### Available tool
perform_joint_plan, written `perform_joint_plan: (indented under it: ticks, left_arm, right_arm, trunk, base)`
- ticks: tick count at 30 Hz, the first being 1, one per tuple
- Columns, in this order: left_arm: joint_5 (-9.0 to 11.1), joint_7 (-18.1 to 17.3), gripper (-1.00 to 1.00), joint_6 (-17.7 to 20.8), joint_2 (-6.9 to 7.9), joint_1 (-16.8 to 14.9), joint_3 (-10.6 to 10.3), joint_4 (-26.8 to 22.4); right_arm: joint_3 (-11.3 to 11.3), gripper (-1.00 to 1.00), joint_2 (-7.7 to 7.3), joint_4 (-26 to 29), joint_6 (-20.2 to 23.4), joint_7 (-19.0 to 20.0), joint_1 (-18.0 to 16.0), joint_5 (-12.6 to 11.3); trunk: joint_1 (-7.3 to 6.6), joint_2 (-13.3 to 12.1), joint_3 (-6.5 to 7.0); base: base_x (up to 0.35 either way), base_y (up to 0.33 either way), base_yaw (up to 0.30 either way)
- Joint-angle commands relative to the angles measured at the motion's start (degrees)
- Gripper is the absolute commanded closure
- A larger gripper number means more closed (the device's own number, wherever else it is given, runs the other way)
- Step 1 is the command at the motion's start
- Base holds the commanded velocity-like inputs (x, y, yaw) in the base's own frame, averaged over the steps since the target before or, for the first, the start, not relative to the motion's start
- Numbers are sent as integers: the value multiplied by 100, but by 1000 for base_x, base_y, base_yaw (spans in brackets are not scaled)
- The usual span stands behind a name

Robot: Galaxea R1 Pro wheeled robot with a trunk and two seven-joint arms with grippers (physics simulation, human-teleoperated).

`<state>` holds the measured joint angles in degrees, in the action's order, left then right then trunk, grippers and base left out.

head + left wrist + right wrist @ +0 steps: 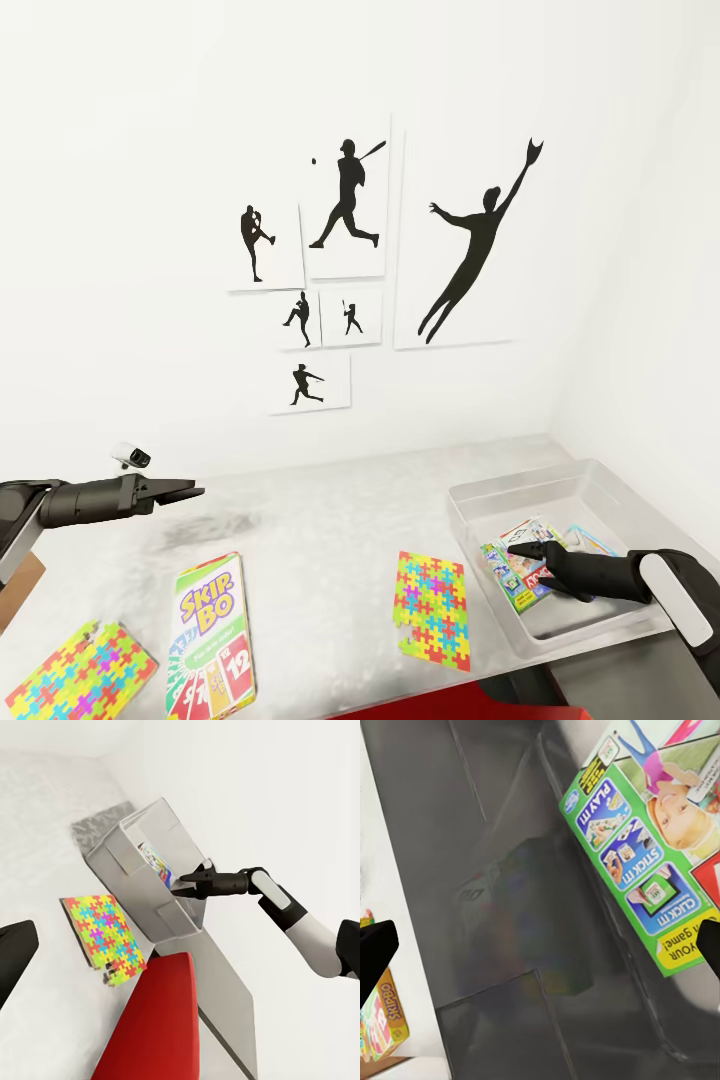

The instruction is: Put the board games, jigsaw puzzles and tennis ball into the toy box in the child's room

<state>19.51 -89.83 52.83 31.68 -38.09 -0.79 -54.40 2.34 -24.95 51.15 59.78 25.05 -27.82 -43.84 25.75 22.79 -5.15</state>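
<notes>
the right end effector hangs just above the toy box, which sits at the right end of the table near the back wall. its fingers are parted and hold nothing. under them a board game with a green-edged cover already lies flat on the box floor, with what looks like another printed box beside it.

the left end effector hovers over the left part of the table, well apart from everything; from these views i cannot tell whether it is released or clenched, but nothing hangs from it.

three toys lie outside the box. the skip-bo game rests flat near the front edge, left of centre. one jigsaw puzzle lies near the front edge just beside the toy box, and a second jigsaw puzzle sits at the front left corner.

the nearest puzzle is likely the easiest next pick. it looks thin, light and fairly stiff, though a slab of interlocked pieces could flex or shed a piece if pinched hard. lying flat, it offers no side to grip, so taking it by one edge is the sensible hold. the skip-bo game is a light, rigid cardboard carton, best gripped across its narrow width.
</notes>
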Motion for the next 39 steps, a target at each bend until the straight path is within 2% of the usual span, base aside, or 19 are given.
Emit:
perform_joint_plan:
  ticks: [1,14,21,39]
  left_arm:
    - [9,-17,-100,61,4,-5,-8,0]
    - [9,-17,-100,61,5,-5,-8,0]
    - [9,-17,-100,61,5,-5,-8,-1]
    - [9,-17,-100,61,5,-5,-8,-1]
  right_arm:
    - [12,-100,1,0,22,63,-5,59]
    - [42,-100,-10,0,22,78,-4,59]
    - [53,-100,-84,0,22,82,2,59]
    - [56,-100,-148,15,22,166,13,44]
  trunk:
    - [4,13,-13]
    - [4,13,27]
    - [4,13,51]
    - [4,13,197]
  base:
    - [0,0,0]
    - [0,0,0]
    - [0,0,0]
    - [0,0,-33]
